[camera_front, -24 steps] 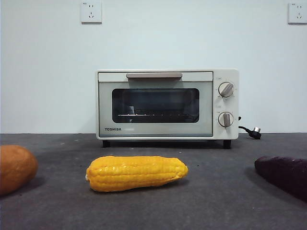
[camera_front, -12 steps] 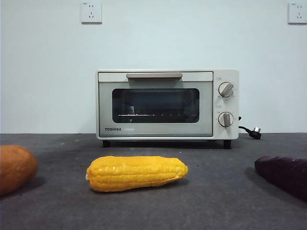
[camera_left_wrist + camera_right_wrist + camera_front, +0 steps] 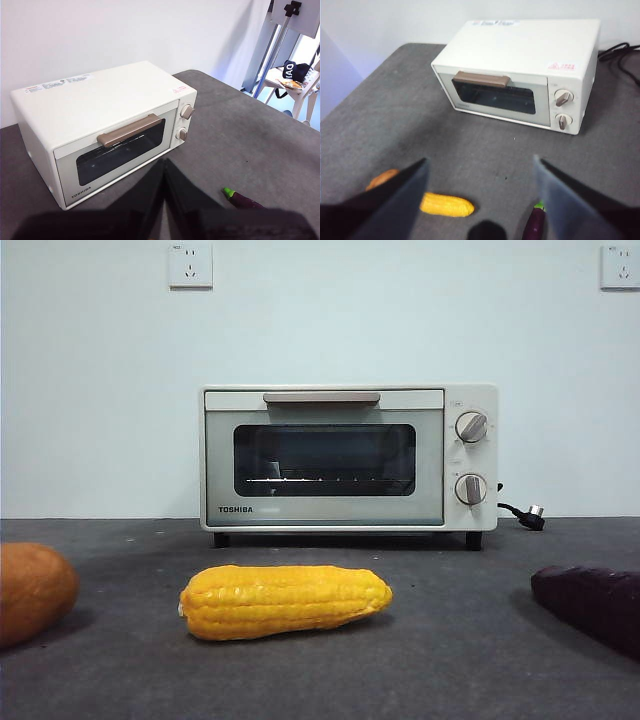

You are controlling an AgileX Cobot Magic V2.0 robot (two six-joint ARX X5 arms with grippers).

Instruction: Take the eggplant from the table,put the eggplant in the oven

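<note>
The dark purple eggplant (image 3: 596, 608) lies on the grey table (image 3: 440, 660) at the front right, partly cut off by the picture's edge; its green-stemmed end also shows as the eggplant (image 3: 241, 199) and the eggplant (image 3: 536, 223) in the wrist views. The cream-white oven (image 3: 348, 458) stands at the back with its door closed, also seen as the oven (image 3: 105, 125) and the oven (image 3: 520, 75). My left gripper (image 3: 164, 167) is shut, high above the table in front of the oven. My right gripper (image 3: 480, 172) is open, high above the eggplant and corn.
A yellow corn cob (image 3: 285, 601) lies in the middle front, also the corn cob (image 3: 446, 205). A round orange-brown vegetable (image 3: 32, 591) sits at the front left. A black plug and cord (image 3: 522, 514) lie right of the oven.
</note>
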